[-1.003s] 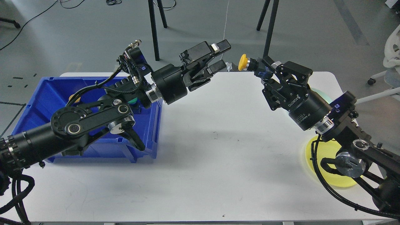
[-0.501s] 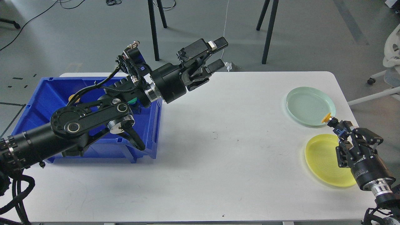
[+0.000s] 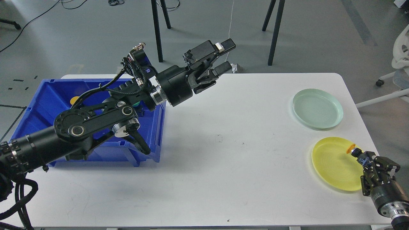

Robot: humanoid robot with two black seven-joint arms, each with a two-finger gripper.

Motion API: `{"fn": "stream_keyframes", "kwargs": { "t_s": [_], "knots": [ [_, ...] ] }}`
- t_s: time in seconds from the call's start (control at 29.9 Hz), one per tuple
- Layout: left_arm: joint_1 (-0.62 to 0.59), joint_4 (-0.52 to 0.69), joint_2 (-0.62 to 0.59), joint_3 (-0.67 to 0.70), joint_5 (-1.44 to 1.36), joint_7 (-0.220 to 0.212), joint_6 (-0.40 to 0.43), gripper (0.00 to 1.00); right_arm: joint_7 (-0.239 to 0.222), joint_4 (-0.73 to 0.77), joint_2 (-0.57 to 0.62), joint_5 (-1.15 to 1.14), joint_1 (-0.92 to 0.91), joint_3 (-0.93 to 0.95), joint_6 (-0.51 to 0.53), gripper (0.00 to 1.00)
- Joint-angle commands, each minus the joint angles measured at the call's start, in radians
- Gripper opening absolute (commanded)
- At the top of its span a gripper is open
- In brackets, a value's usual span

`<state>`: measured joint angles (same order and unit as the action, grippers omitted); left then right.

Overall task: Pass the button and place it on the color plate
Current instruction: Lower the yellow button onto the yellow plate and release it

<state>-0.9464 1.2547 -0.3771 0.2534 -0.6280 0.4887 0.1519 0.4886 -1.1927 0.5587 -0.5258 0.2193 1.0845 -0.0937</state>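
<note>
Yellow plate (image 3: 334,164) is the landmark, sitting at the near right of the white table (image 3: 223,153). Over its right rim, the right gripper (image 3: 358,154) pinches the orange-yellow button (image 3: 350,149), its cap angled toward the plate, presumably because the colours match and release belongs there. Just beyond the yellow plate lies a pale green plate (image 3: 318,108), bare. Far left of it, the left gripper (image 3: 223,57) hangs with fingers spread, holding nothing, out past the right edge of the blue bin (image 3: 48,102), which holds more buttons.
</note>
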Motion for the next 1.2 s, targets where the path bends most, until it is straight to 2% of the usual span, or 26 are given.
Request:
{"fn": "stream_keyframes", "kwargs": {
  "t_s": [0.0, 0.03, 0.17, 0.37, 0.84, 0.97, 1.04, 1.17],
  "knots": [
    [0.0, 0.0, 0.001, 0.001, 0.001, 0.0, 0.0, 0.92, 0.0, -0.001, -0.006, 0.0, 0.002, -0.006, 0.0, 0.19],
    [0.0, 0.0, 0.001, 0.001, 0.001, 0.0, 0.0, 0.92, 0.0, -0.002, -0.006, 0.0, 0.002, -0.009, 0.0, 0.23],
    [0.0, 0.0, 0.001, 0.001, 0.001, 0.0, 0.0, 0.92, 0.0, -0.007, -0.006, 0.0, -0.003, -0.038, 0.0, 0.24],
    [0.0, 0.0, 0.001, 0.001, 0.001, 0.0, 0.0, 0.92, 0.0, -0.01, -0.006, 0.001, -0.005, -0.038, 0.002, 0.37],
    [0.0, 0.002, 0.001, 0.001, 0.001, 0.0, 0.002, 0.92, 0.0, -0.025, -0.02, 0.001, -0.012, -0.034, 0.003, 0.49],
    [0.0, 0.0, 0.001, 0.0, 0.001, 0.0, 0.002, 0.92, 0.0, -0.025, -0.028, 0.001, -0.014, -0.031, 0.003, 0.54],
    [0.0, 0.0, 0.001, 0.001, 0.001, 0.0, 0.002, 0.92, 0.0, -0.025, -0.033, 0.003, -0.014, -0.028, 0.006, 0.64],
    [0.0, 0.0, 0.001, 0.001, 0.001, 0.0, 0.002, 0.92, 0.0, -0.03, -0.042, 0.003, -0.014, -0.026, 0.006, 0.67]
  ]
}}
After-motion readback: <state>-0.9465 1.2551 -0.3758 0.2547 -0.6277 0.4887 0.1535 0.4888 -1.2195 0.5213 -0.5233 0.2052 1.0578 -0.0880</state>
